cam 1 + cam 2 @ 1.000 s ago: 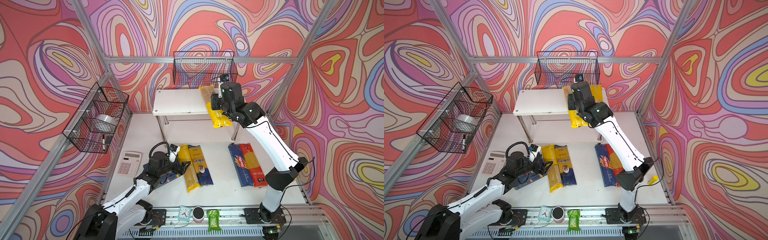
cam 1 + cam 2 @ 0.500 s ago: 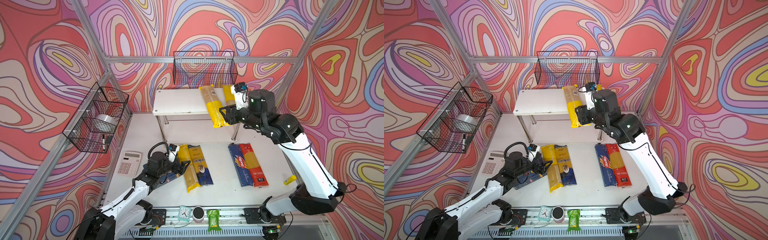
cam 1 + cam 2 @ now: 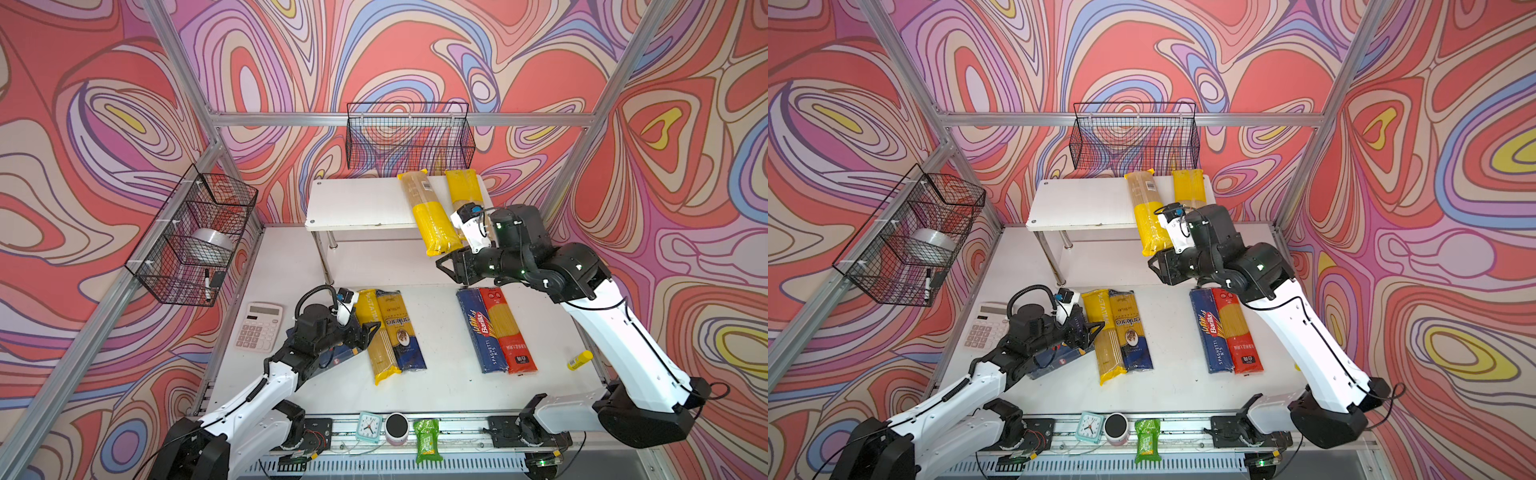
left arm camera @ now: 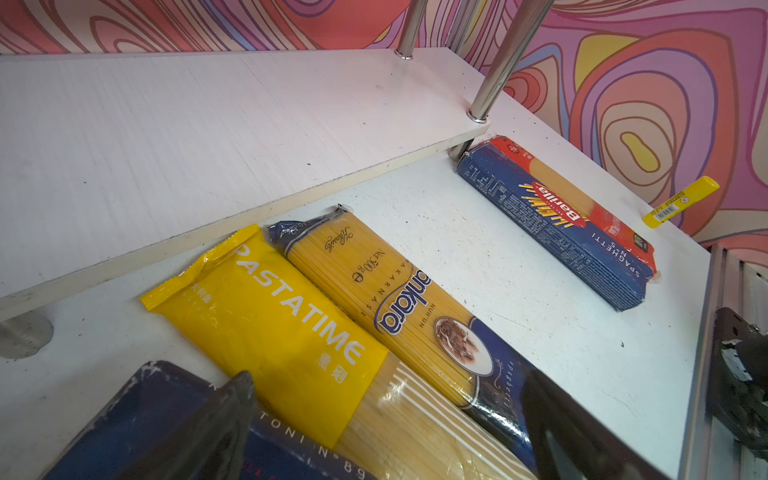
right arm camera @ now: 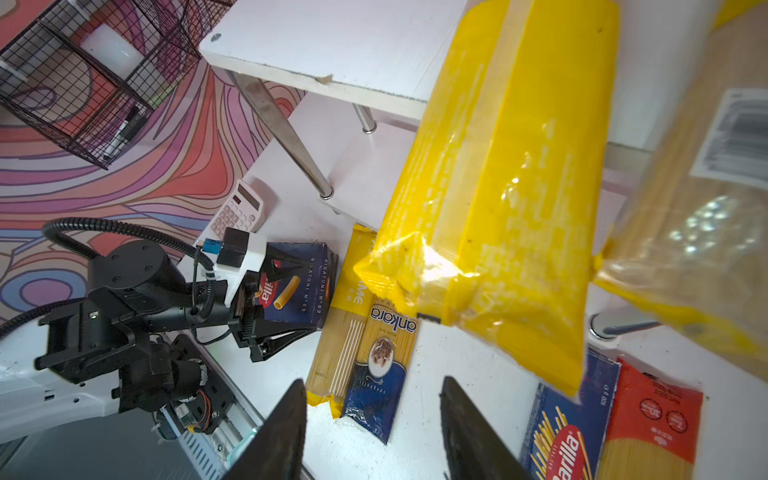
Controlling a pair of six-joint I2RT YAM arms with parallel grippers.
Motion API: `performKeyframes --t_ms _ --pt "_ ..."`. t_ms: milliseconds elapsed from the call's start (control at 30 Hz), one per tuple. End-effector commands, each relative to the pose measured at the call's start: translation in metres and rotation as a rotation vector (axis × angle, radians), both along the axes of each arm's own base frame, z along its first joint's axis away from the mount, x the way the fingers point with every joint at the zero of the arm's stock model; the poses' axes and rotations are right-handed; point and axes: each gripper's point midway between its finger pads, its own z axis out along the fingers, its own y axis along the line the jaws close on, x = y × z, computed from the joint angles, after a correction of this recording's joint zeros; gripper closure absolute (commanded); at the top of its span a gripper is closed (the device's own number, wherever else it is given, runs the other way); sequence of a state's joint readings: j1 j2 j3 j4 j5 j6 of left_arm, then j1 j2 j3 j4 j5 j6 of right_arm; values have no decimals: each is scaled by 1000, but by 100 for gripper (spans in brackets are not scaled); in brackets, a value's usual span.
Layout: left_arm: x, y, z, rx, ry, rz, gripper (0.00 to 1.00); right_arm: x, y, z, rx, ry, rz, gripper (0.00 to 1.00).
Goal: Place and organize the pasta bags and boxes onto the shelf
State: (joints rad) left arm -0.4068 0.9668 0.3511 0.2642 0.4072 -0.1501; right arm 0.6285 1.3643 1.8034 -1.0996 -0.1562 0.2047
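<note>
- The white two-tier shelf [image 3: 353, 203] stands at the far middle of the counter [image 3: 436, 386]. It shows in both top views.
- Two bags lie on its top board. The tilted yellow-and-clear bag [image 3: 430, 224] lies right of the middle, and its near end hangs out past the front edge. The second yellow-and-clear bag [image 3: 461, 187] lies at the board's right end, partly hidden by the right arm.
- The right end effector [image 3: 446, 270] hangs in the air just in front of the shelf's right end, below the overhanging bag end. In the right wrist view its fingers [image 5: 282, 436] stand spread with nothing between them, and the bag is clear of them.
- Below it, the Spaghetti n.5 box [image 3: 482, 328] and the red bag [image 3: 507, 328] lie side by side and touching, right of the counter's middle. The box's far end sits just beside a shelf leg.
- The left end effector [image 3: 368, 332] is at the near left. Its jaws are spread wide and grip nothing. In the left wrist view one finger is over the rigatoni box [image 4: 137, 407] and the other is over the blue-and-gold bag [image 4: 415, 307].
- The Pastatime bag [image 4: 282, 316] lies between those two packs and touches the blue-and-gold bag. The rigatoni box sits to its left, mostly under the left arm in both top views.
- A calculator [image 3: 259, 326] rests at the counter's left edge.
- A small yellow tube [image 3: 579, 359] lies at the right edge.
</note>
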Motion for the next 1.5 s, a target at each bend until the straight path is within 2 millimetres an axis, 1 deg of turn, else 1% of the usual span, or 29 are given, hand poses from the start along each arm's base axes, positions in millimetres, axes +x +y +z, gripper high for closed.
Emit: performKeyframes --t_ms 0,133,400,500,667,933,1167,1233,1367,1467 --pt "-2 -2 -6 7 14 -13 0 -4 5 4 54 -12 27 47" --pt "-1 -1 -8 13 20 -8 0 8 10 5 68 -59 19 47" --pt "-2 -1 -3 0 10 -7 0 25 33 8 118 -96 70 46" --pt "-2 0 -4 4 11 -5 0 31 40 2 115 -84 80 46" --pt "-2 -2 -7 2 21 -7 0 39 49 -2 118 -87 93 46" --pt "-1 -4 -8 -2 32 -16 0 53 61 12 159 -139 109 45" --pt "-1 -2 -7 -2 22 -9 0 70 68 11 143 -158 92 45" --pt "-2 -2 -7 -1 22 -10 0 74 70 15 139 -164 91 45" --pt "-2 -1 -7 -1 18 -5 0 78 71 25 143 -182 85 45" --pt "-2 -2 -6 -4 18 -9 0 76 71 31 147 -185 94 45"
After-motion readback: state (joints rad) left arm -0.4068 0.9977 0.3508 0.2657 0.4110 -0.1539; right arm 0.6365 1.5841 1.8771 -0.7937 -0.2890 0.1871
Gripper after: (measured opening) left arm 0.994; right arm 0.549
